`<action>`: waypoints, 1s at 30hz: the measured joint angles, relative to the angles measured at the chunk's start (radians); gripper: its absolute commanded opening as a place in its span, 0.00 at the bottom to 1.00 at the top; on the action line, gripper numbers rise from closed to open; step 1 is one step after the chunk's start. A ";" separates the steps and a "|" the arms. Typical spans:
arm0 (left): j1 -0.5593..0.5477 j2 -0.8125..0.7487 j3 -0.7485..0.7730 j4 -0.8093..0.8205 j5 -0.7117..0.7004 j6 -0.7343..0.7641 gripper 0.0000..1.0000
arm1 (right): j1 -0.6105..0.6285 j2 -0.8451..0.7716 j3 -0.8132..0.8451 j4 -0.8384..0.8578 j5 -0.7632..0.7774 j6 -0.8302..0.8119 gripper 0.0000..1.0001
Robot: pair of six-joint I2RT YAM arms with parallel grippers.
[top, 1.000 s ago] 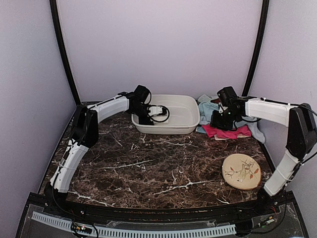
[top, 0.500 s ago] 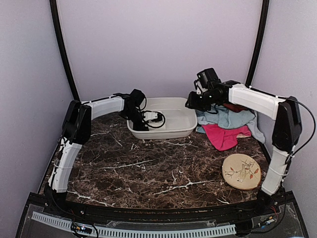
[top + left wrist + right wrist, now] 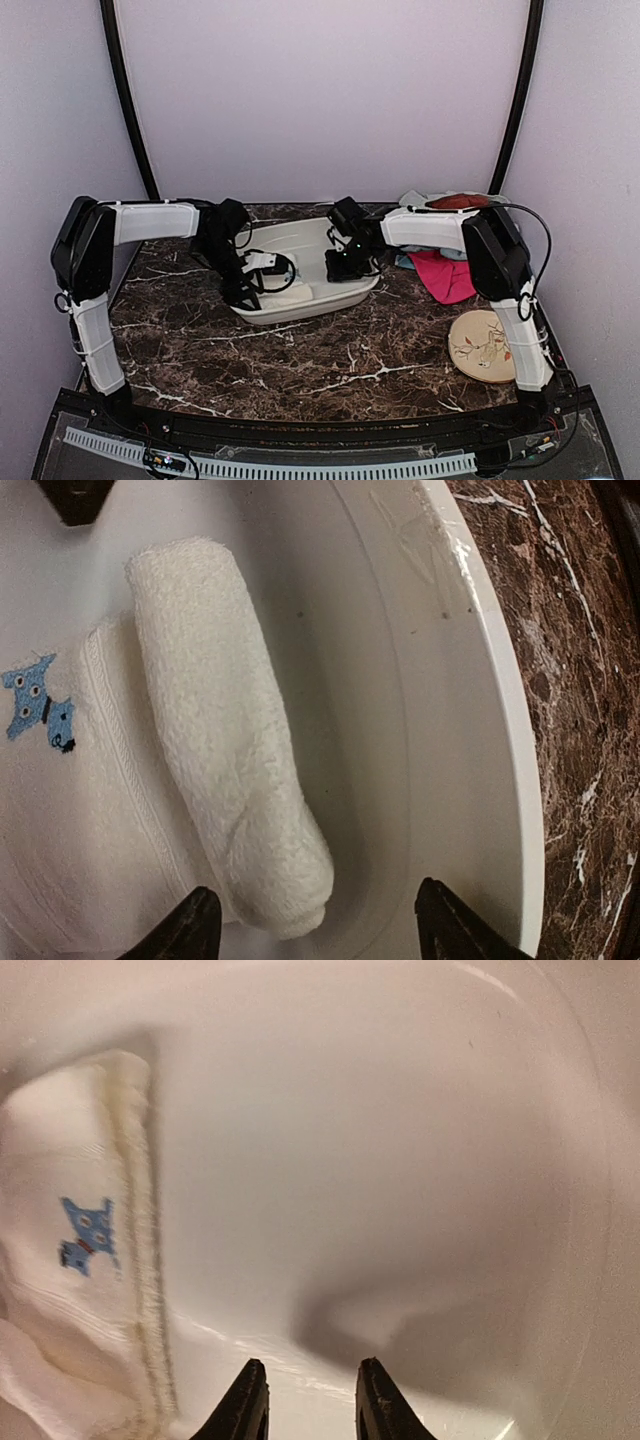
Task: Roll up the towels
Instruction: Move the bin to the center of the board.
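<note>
Room between cream towel (image 3: 215, 750) and basin rim (image 3: 505, 730).

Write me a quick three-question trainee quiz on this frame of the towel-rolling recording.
1. True or false: the cream towel lies inside the white basin.
2. The pink towel lies: A) inside the basin; B) outside it, to its right; C) draped over its rim.
3. What colour is the small mark on the cream towel?
Key: 1 true; 2 B; 3 blue.
</note>
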 measured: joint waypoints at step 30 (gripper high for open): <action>0.111 -0.095 -0.040 0.150 0.098 -0.234 0.68 | 0.082 -0.484 -0.534 0.271 -0.214 -0.887 0.43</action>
